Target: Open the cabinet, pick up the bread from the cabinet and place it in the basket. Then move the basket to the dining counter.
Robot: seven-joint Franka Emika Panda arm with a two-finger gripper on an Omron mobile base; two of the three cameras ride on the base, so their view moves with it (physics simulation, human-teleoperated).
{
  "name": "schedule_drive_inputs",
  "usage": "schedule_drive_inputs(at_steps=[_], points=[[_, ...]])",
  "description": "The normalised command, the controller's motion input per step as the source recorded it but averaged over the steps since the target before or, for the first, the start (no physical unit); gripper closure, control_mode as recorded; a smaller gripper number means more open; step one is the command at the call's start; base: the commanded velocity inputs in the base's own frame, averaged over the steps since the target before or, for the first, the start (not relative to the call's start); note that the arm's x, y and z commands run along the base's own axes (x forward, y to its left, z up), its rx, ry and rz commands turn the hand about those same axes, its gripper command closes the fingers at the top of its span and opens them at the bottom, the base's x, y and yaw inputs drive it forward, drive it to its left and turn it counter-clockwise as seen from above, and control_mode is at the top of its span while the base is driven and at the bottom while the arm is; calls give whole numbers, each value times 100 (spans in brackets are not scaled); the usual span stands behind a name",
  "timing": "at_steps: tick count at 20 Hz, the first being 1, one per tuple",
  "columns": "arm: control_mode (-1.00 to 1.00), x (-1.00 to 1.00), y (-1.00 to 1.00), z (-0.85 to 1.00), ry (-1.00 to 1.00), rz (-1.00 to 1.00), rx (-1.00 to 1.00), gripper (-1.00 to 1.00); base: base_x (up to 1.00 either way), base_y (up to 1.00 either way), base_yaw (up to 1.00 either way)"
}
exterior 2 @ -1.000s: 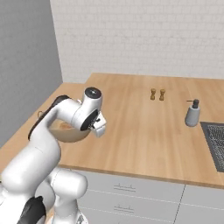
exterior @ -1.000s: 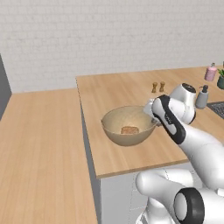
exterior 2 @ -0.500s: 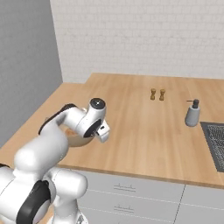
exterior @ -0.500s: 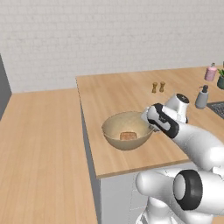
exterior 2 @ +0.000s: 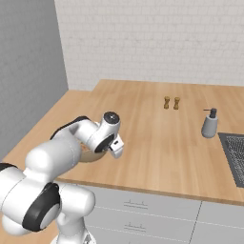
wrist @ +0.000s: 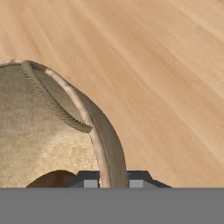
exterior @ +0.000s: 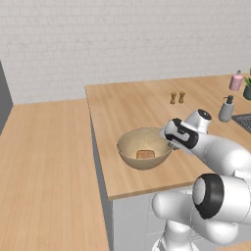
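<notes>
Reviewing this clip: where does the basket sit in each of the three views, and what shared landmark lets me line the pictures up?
Left base view: the basket is at centre, near the counter's front edge, bread inside.
Right base view: lower left, its rim peeking out behind the arm.
Hand view: left half, its rim running between the gripper fingertips.
Shared landmark: the pair of small shakers in both base views.
</notes>
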Motion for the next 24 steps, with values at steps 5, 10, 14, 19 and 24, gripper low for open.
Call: schedule_drive_inputs(at_steps=[5,10,14,19,24], points=[[-100,15,-35,-14,0,0,0,100,0,0,0],[-100,3,-11,-1,0,0,0,100,0,0,0],[-100,0,0,1,0,0,0,-100,0,0,0],[-100,0,0,3,0,0,0,-100,0,0,0],[-100,0,0,16,0,0,-3,-100,0,0,0]])
